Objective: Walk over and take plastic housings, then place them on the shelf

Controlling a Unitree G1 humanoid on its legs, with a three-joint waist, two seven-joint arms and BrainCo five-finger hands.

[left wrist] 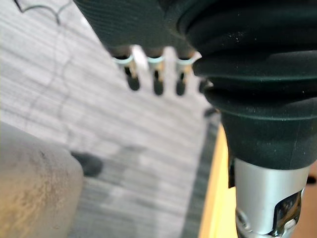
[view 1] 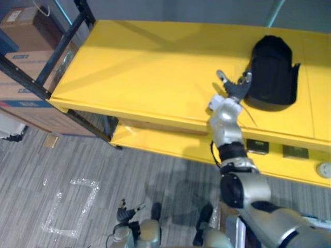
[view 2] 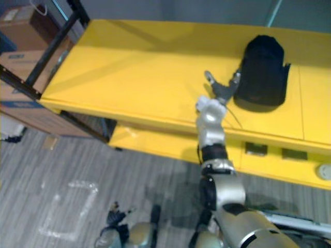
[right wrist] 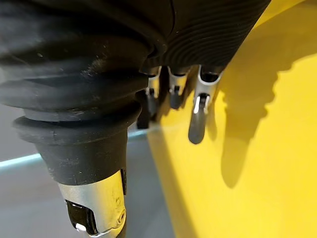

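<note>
A black plastic housing (view 1: 273, 72) lies on the top yellow shelf (view 1: 155, 67), towards its right end. My right hand (view 1: 234, 89) reaches over the shelf's front edge and hovers just left of the housing, its fingertips close to the housing's side. The right wrist view shows this hand's fingers (right wrist: 198, 119) straight above the yellow surface, with nothing held. My left hand (view 1: 125, 212) hangs low over the floor, and its fingers (left wrist: 156, 74) are relaxed and empty.
A lower yellow shelf (view 1: 170, 142) juts out beneath the top one, carrying two small dark plates (view 1: 257, 146) and a white round part (view 1: 324, 169). Cardboard boxes (view 1: 26, 46) and a dark rack frame (view 1: 62, 46) stand at left. A tape rectangle (view 1: 72, 206) marks the grey floor.
</note>
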